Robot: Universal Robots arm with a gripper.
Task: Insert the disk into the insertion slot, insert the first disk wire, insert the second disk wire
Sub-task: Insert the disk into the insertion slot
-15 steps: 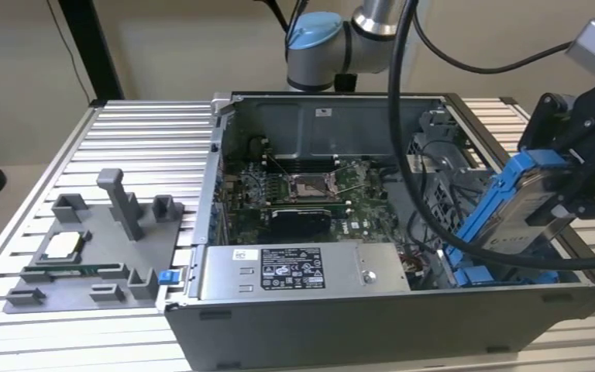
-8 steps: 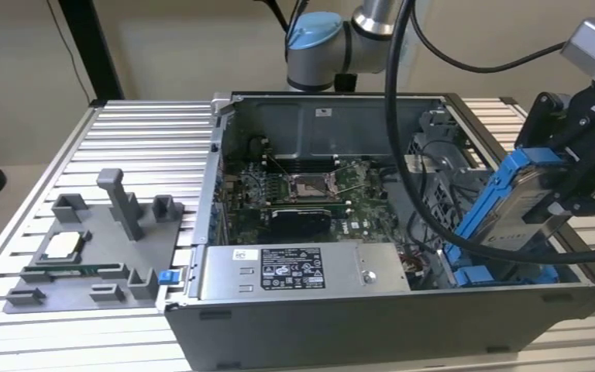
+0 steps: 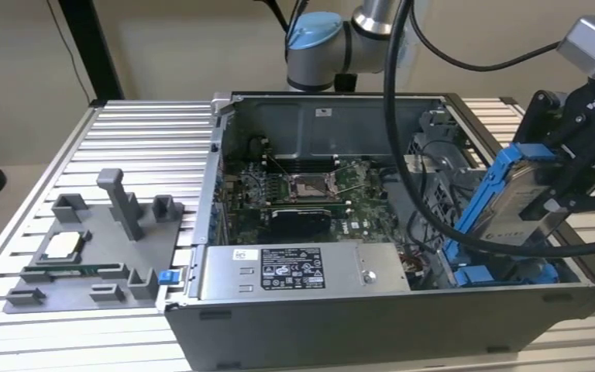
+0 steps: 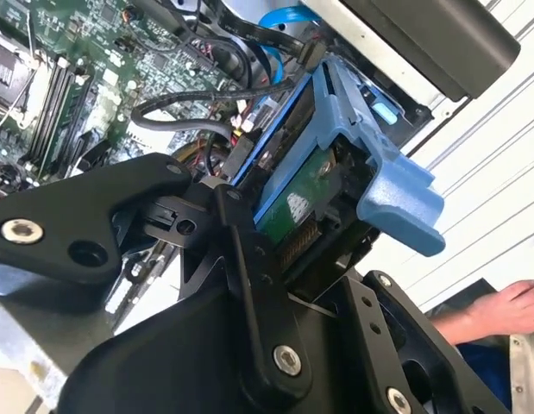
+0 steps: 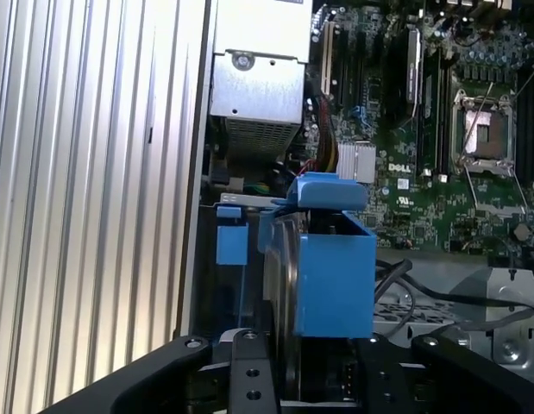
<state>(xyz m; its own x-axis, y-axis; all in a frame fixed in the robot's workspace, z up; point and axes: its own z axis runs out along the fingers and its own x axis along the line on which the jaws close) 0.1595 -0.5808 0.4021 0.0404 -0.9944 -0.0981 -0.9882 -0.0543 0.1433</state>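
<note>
Gripper (image 3: 548,195) tight on the tilted disk (image 3: 504,203), white printed label (image 3: 511,227) outward, lower end at the insertion slot (image 3: 496,276).

The gripper (image 3: 541,198) is held tilted at the exterior view's right, clamped on the disk (image 3: 511,205); the arm (image 3: 324,39) is seen further back.

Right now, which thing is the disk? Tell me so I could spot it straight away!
Find the open computer case on the ribbed metal table. At its end on the exterior view's right, the black end effector grips the disk, held tilted. It is a flat silver slab in a bright blue frame, smaller than the grey power-supply box nearby.
</note>
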